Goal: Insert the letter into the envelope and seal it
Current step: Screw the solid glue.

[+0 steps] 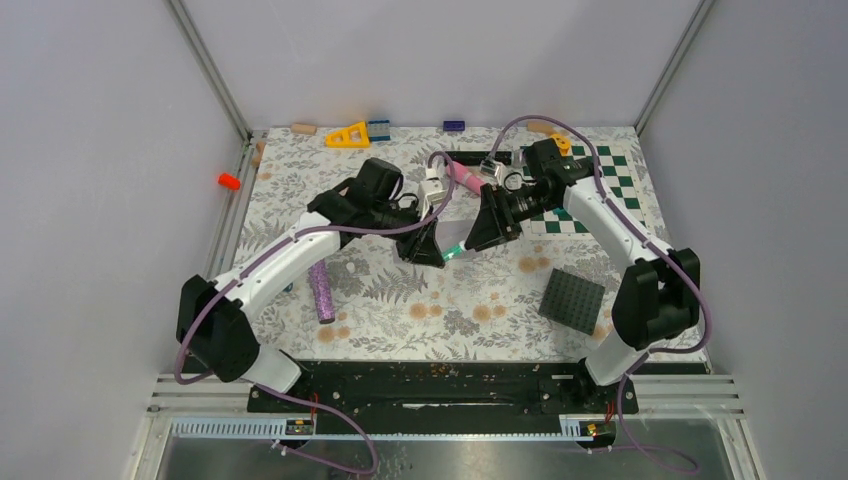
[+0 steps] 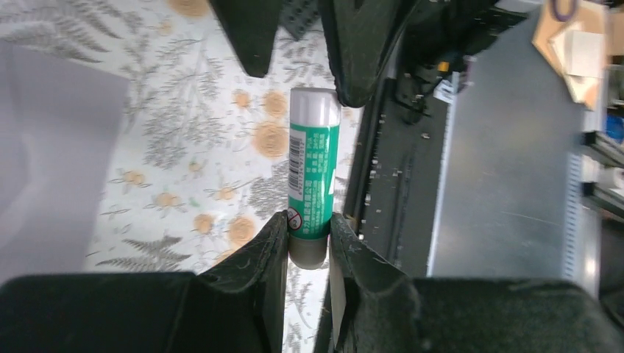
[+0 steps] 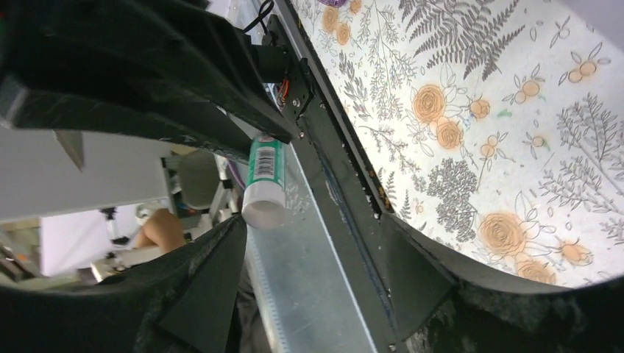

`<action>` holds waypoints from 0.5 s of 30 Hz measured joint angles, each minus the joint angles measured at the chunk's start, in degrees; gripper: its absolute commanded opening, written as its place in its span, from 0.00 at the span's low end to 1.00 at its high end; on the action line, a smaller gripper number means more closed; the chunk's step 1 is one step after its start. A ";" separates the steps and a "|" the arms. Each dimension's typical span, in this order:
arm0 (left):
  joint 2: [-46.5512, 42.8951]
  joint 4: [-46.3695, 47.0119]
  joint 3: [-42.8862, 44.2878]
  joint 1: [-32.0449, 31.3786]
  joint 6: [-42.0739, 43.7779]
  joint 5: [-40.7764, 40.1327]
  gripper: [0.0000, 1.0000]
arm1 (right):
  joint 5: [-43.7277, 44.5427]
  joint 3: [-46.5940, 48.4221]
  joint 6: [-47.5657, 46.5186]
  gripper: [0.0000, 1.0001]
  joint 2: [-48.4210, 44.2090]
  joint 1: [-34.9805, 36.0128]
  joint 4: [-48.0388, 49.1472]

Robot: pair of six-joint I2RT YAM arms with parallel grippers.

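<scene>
Your left end effector (image 2: 307, 229) grips the glue stick (image 2: 315, 169) by its base, cap pointing to 12 o'clock at the right end effector (image 3: 309, 272), whose jaws are spread and empty. On the desk (image 2: 184, 184), the envelope (image 2: 59, 154) lies at 9 o'clock; letter hidden.

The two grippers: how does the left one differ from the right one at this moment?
The left gripper has its jaws shut on one end of the glue stick; the right gripper has its jaws wide open, gripping nothing. The left gripper carries the stick; the right gripper only faces its free end. Both are black and meet above the floral table.
</scene>
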 measured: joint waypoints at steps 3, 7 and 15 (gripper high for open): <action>-1.99 1.51 -0.50 -0.74 -0.22 -5.64 0.07 | -0.11 0.00 3.89 0.67 1.97 -0.52 -0.22; -2.23 2.80 -1.03 -3.04 -0.11 -13.29 0.06 | -1.05 0.96 7.87 0.62 3.87 -0.55 -0.44; -2.21 3.50 -1.49 -6.32 0.92 -23.37 0.05 | -2.25 2.58 12.17 0.52 6.12 -0.55 -0.33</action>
